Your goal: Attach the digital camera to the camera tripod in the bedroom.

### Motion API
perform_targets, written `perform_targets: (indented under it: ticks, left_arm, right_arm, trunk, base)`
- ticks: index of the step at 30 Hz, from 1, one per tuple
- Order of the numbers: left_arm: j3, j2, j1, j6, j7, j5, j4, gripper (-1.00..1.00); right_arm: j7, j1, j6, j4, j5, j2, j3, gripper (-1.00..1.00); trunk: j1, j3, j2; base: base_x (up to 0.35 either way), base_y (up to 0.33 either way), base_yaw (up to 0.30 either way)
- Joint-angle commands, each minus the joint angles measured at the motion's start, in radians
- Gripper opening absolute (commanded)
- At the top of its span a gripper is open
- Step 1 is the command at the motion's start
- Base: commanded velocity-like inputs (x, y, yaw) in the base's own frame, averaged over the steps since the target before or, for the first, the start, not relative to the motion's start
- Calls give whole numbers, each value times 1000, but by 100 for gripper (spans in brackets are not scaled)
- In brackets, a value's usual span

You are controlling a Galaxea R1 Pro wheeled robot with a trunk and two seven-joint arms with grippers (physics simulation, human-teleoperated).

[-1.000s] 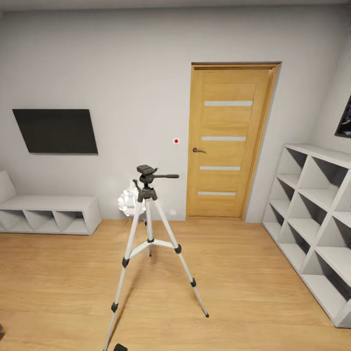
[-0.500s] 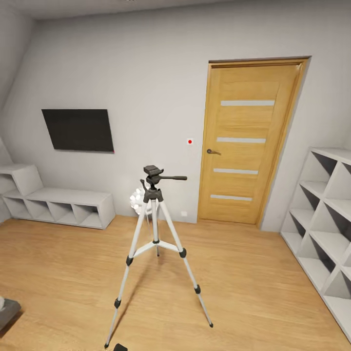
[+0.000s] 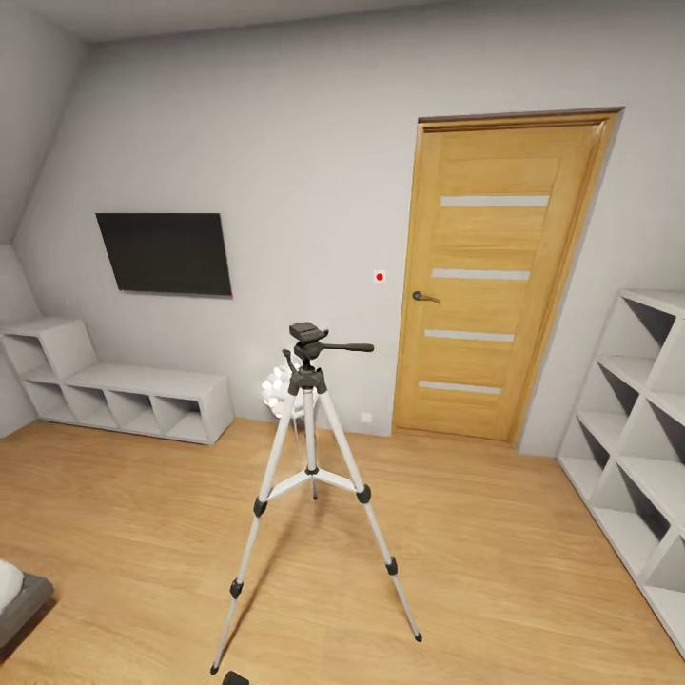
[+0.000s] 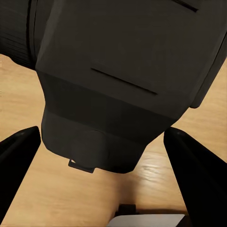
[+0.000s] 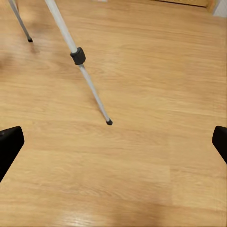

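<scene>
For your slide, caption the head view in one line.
Camera tripod stands on the bedroom's wood floor, before a wooden door and wall TV.

left tool (image 4: 104, 142): black tapered fingers | right tool (image 5: 113, 142): black fingers, blunt tips

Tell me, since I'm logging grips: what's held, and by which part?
The left gripper holds the camera by its sides; the right gripper holds nothing.

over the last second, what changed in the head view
The head camera swung left: the door, TV and tripod slid right in frame, and a bed corner came in. The things themselves did not move.
</scene>
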Motion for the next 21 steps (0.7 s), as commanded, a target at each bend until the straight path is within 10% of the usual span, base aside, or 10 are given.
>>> perform_targets:
  ticks: [1, 21]
  left_arm:
    - [5, 0, -1, -2, 7, -11, 1, -100]
    - [5, -1, -1, -2, 7, -11, 1, -100]
  right_arm:
    - [-3, 0, -2, 0, 11, 1, -8, 100]
    - [-3, 0, -1, 0, 11, 1, -8, 100]
  trunk:
    - [0, -1, -1]
    - [0, -1, -1]
  base:
    - [17, -7, 227]
    - [188, -190, 280]
